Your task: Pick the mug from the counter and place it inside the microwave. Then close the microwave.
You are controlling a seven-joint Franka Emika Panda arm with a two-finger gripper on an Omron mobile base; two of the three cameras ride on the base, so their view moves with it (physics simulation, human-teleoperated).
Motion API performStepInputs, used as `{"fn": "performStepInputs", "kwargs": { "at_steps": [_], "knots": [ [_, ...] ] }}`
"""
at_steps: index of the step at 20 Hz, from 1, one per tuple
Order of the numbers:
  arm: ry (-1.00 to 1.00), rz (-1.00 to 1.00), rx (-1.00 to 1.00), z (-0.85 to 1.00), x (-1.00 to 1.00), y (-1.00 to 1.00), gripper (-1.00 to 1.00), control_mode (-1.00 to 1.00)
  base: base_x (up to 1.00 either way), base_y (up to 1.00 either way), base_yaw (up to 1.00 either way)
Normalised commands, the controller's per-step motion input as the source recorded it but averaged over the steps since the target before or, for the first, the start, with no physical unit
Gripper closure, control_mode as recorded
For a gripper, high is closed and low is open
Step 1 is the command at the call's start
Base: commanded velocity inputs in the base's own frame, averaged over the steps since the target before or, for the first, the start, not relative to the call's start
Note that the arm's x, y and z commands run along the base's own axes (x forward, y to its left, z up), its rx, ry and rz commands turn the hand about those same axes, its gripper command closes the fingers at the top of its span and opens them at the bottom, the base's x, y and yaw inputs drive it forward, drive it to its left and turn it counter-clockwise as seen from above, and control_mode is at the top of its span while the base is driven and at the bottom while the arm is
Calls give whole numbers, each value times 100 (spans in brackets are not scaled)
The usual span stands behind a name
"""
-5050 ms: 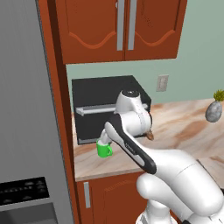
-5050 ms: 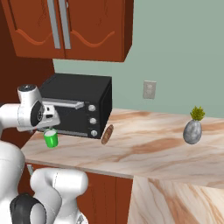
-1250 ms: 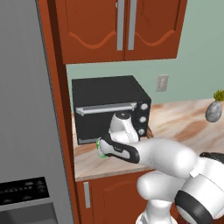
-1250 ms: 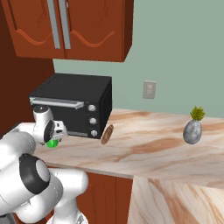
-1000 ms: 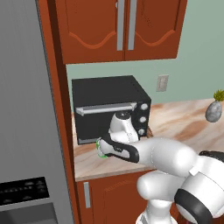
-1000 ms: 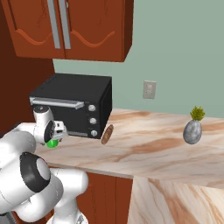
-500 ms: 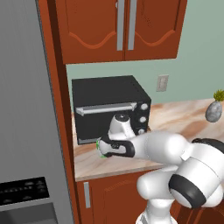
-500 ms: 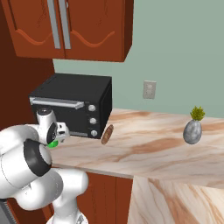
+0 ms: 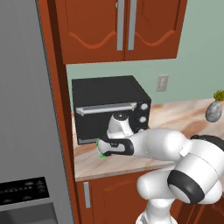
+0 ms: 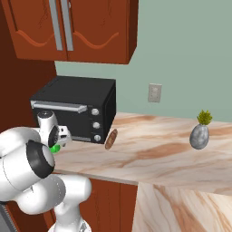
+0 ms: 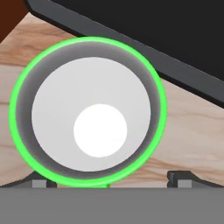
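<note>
Because the hand camera looks straight down into the small bright green mug with its white inside (image 11: 89,114), the mug's axis runs along the line of approach and its mouth faces the jaws (image 11: 111,178), upright on the beige-pink marbled stone desk (image 11: 192,131). The two dark tips stand wide apart, one at each side of the rim's near edge, holding nothing yet; the left one lies against the rim and the other is clear of it. Just beyond the mug sits the black boxy toaster oven with silver bar handle (image 9: 109,107). Farther along the desk lie a brown oval thing (image 10: 110,138) and a grey vase with a green sprig (image 10: 199,135).
</note>
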Motion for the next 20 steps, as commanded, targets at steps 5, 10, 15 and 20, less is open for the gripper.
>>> {"fn": "performStepInputs", "kwargs": {
  "at_steps": [5, 10, 15, 20],
  "knots": [
    [0, 0, 0, 0, 0, 0, 100, -100, 0, 0, 0],
    [0, 0, 0, 0, 0, 0, 100, -100, 0, 0, 0],
    [0, 0, 0, 0, 0, 0, 100, -100, 0, 0, 0],
    [0, 0, 0, 1, -22, 0, 100, -100, 0, 0, 0]
  ]
}}
